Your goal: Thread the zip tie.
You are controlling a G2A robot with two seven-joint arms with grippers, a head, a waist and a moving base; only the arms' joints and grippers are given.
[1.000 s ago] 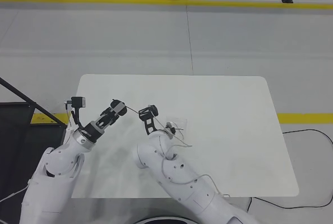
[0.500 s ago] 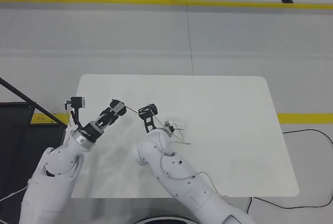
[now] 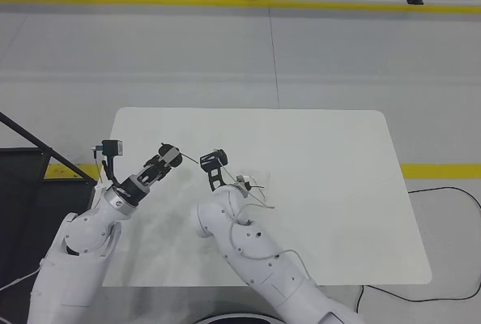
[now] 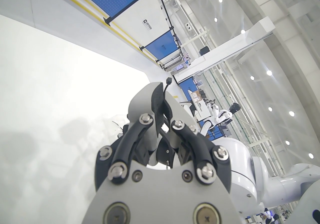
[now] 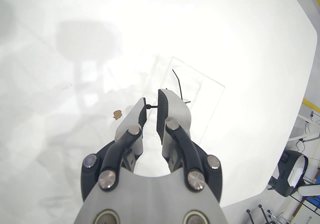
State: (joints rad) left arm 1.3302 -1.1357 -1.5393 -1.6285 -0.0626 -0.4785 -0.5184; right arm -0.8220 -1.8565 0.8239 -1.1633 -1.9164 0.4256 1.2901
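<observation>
Threading looks barely begun, no loop formed: left hand (image 4: 162, 100) clamps the zip tie (image 4: 168, 81), one end poking past its tips above the desk (image 3: 329, 162); right hand (image 5: 151, 107) stands slightly parted with the tie crossing its gap, so feeding is left to do

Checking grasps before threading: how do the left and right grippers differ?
The left gripper is shut on the zip tie, whose head pokes past its tips; the right gripper has its fingers apart, the tie crossing the gap. The left gripper aims out past the table; the right gripper, down onto it. Both have black-padded white fingers.
</observation>
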